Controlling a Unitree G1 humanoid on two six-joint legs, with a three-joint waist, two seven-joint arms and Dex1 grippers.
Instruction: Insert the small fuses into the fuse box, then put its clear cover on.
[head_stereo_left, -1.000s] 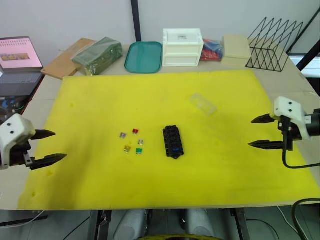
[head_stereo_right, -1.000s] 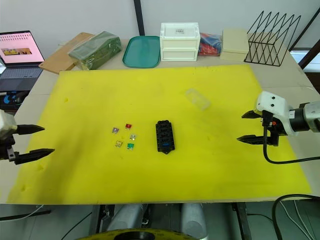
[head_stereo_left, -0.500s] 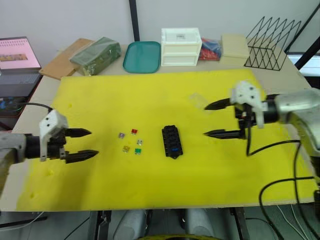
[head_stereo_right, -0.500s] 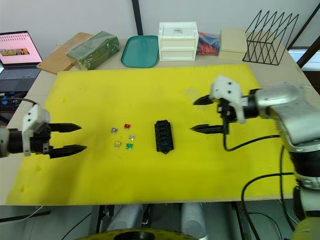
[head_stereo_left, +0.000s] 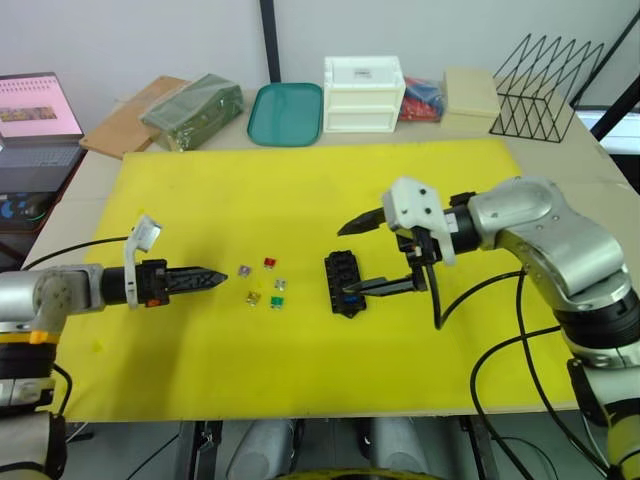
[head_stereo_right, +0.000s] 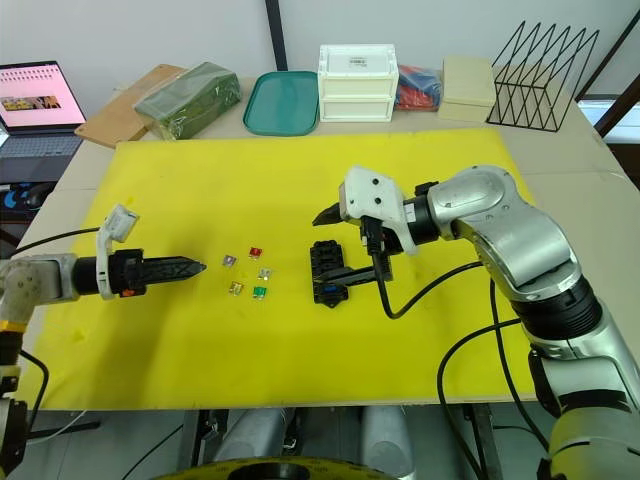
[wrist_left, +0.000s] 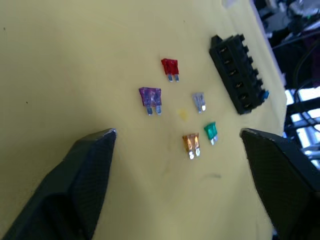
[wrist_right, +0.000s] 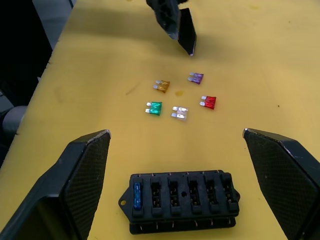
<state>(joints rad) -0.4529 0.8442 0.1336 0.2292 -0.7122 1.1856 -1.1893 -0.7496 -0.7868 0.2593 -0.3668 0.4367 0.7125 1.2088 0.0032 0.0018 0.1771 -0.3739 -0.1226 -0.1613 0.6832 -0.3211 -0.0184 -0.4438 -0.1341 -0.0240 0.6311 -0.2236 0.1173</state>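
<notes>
Between the right gripper's wide-open, empty jaws, the fuse box; loose small fuses ahead of the left gripper's equally spread, empty jaws.

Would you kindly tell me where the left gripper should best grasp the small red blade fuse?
Probably across the red plastic body of the small red blade fuse, coming from above: it lies flat on the yellow foam mat with two metal blades projecting from one end, apart from its neighbours.
</notes>
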